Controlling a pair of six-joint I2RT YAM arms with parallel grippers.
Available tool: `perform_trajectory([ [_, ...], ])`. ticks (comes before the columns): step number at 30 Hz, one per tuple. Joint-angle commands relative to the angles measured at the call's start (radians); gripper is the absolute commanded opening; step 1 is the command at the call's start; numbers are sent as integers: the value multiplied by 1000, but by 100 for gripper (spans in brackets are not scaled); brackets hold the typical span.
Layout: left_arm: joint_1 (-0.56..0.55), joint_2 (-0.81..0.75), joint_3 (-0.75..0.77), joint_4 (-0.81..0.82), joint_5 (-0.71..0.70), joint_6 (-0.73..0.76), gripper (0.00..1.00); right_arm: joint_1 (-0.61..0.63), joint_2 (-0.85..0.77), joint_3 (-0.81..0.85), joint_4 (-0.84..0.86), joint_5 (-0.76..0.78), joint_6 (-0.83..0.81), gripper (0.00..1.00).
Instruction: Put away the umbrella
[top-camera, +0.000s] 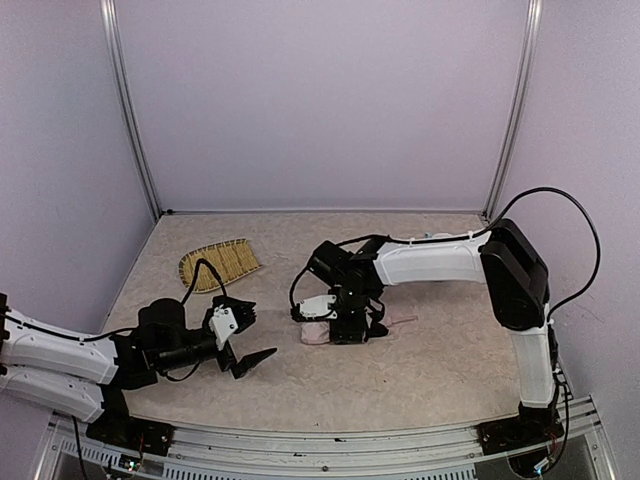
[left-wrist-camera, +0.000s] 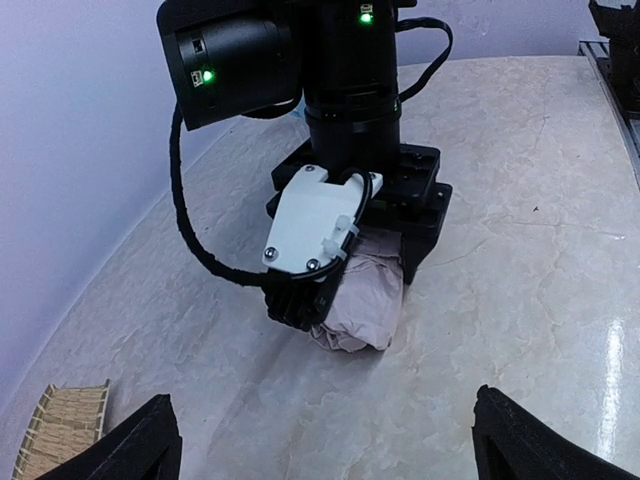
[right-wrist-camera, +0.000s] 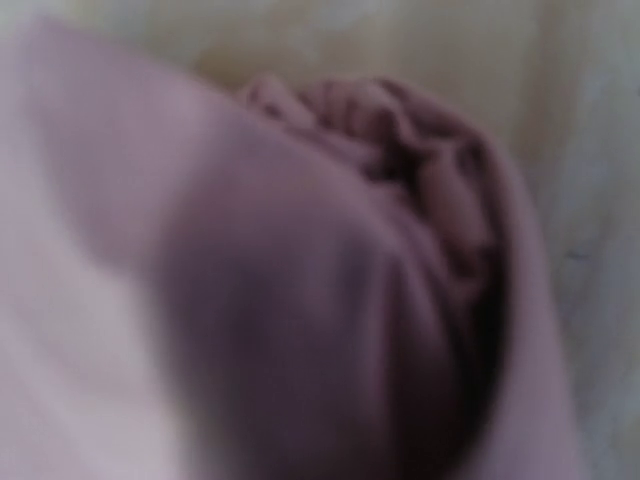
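Two grippers: left gripper (top-camera: 250, 335) wide open, at 9 o'clock of umbrella (left-wrist-camera: 362, 300); right gripper (top-camera: 348, 330) straddles it mid-table, can't tell if clamped. Prob best: grab bundle's middle, squeeze firm so fabric won't slip.

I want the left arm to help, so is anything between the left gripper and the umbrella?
Nothing visible lies between the left gripper and the umbrella, but the right gripper sits over it, leaving one end exposed.

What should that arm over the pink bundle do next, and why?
Probably close the right gripper on the umbrella. It straddles the crumpled bundle lying on the table, seemingly without a firm grip, while the left gripper hangs open, well apart.
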Motion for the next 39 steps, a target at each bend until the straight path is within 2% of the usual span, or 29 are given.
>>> perform_trajectory([
  [1,11,-12,-7,15,21,-8,99,30,101,27,-43,23,13,63],
  [3,11,-14,-5,12,19,-13,99,31,120,62,-57,46,42,42],
  [7,14,-53,-8,14,-42,-38,99,31,71,95,-18,46,68,26],
  [9,18,-95,-6,10,-117,-50,99,31,8,100,42,13,82,22],
  [11,33,-135,24,-21,-256,-84,99,19,-76,97,134,-36,109,21],
  [15,92,-168,135,-182,-592,-206,99,-24,-198,128,361,-195,212,15],
  [17,127,-181,180,-255,-701,-254,99,-43,-247,145,480,-286,268,10],
  [19,150,-205,204,-290,-754,-280,99,-49,-296,136,632,-375,312,8],
  [21,169,-238,206,-282,-749,-284,99,-50,-345,83,824,-459,360,5],
  [23,185,-272,197,-267,-729,-291,99,-49,-387,9,1070,-527,439,0],
  [25,196,-297,192,-260,-706,-297,99,-48,-411,-78,1312,-586,537,0],
  [27,198,-307,193,-258,-683,-298,99,-46,-402,-172,1530,-642,619,0],
  [30,198,-291,197,-245,-657,-304,99,-38,-327,-327,1815,-647,687,0],
  [32,199,-267,198,-241,-646,-307,99,-39,-239,-385,1841,-615,750,0],
  [37,201,-198,200,-228,-624,-308,99,-17,61,-413,1519,-576,774,0],
  [39,201,-179,204,-214,-623,-299,99,-15,157,-436,1503,-628,794,0],
])
